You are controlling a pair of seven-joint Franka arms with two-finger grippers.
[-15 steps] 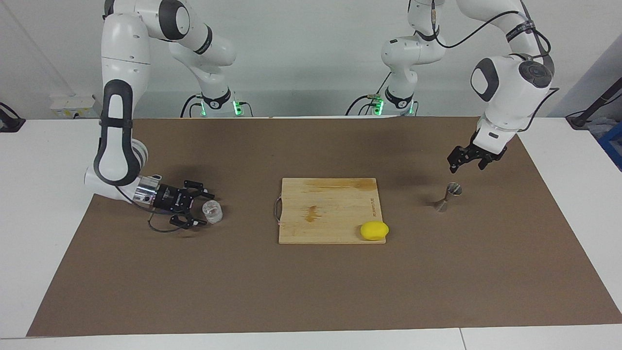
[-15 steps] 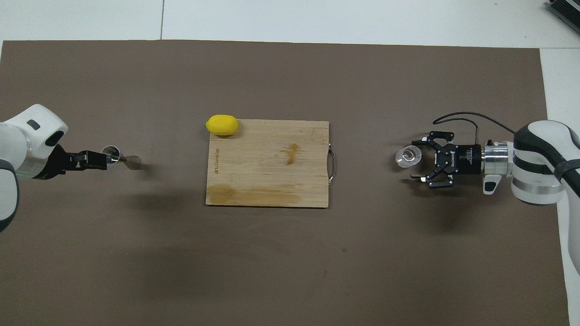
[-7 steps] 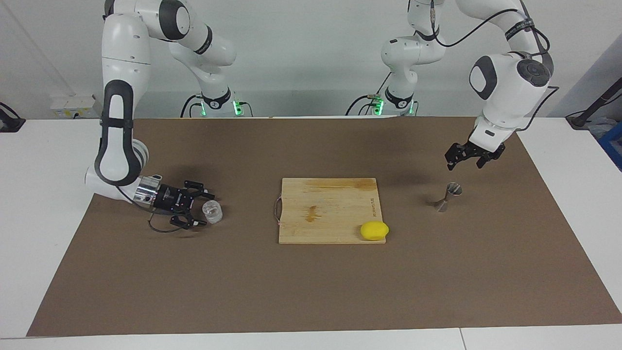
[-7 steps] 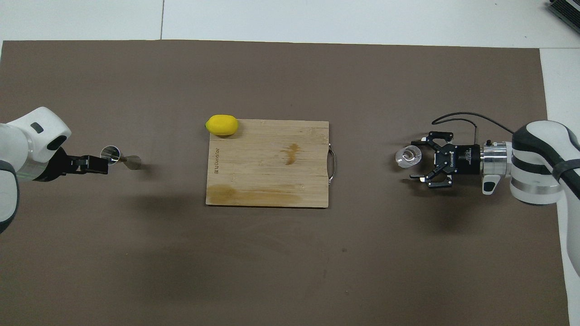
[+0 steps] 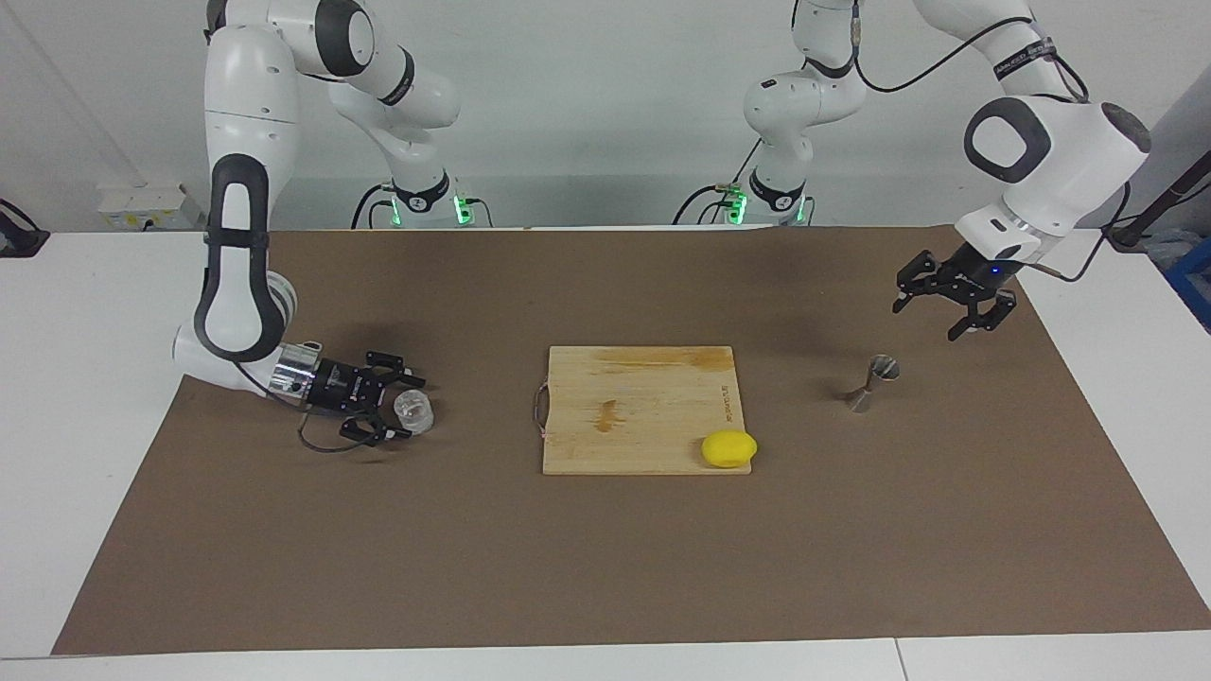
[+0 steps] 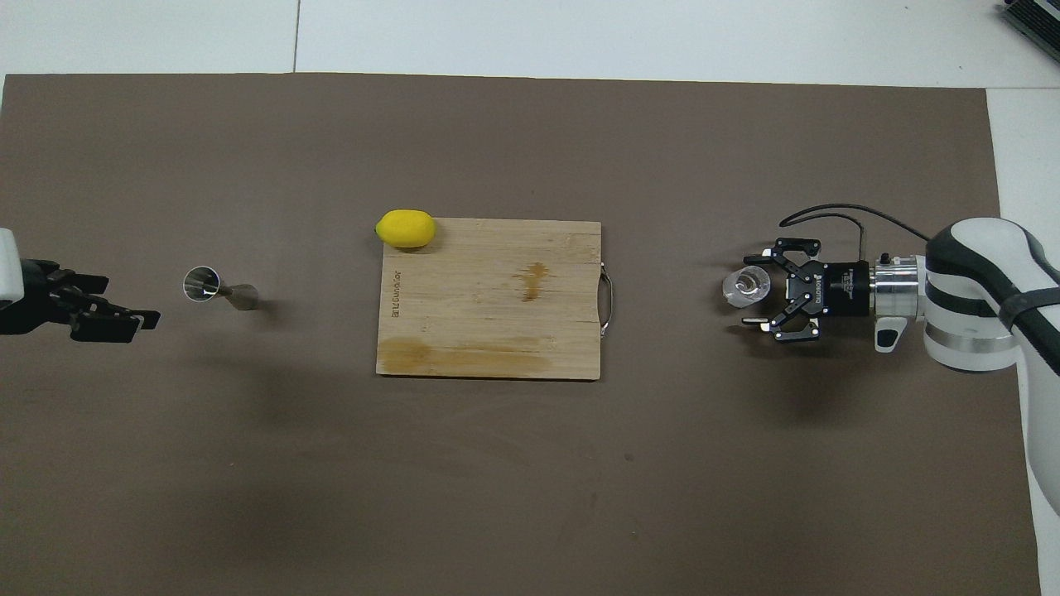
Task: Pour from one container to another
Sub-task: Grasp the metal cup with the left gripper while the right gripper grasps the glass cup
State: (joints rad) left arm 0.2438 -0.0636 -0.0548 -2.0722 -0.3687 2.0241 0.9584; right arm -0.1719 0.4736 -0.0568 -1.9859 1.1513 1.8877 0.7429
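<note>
Brown worktop [image 5: 605,567]: I see right gripper [image 5: 397,409] jaws spread around tumbler [image 5: 413,413]; left gripper [image 5: 951,301] jaws spread, raised beside jigger [image 5: 870,382].

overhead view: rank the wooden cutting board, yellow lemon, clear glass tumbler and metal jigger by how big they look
1. Wooden cutting board, by far the largest.
2. Yellow lemon.
3. Clear glass tumbler and silver hourglass-shaped metal jigger: too alike to rank; the jigger looks longer, the tumbler wider.
</note>
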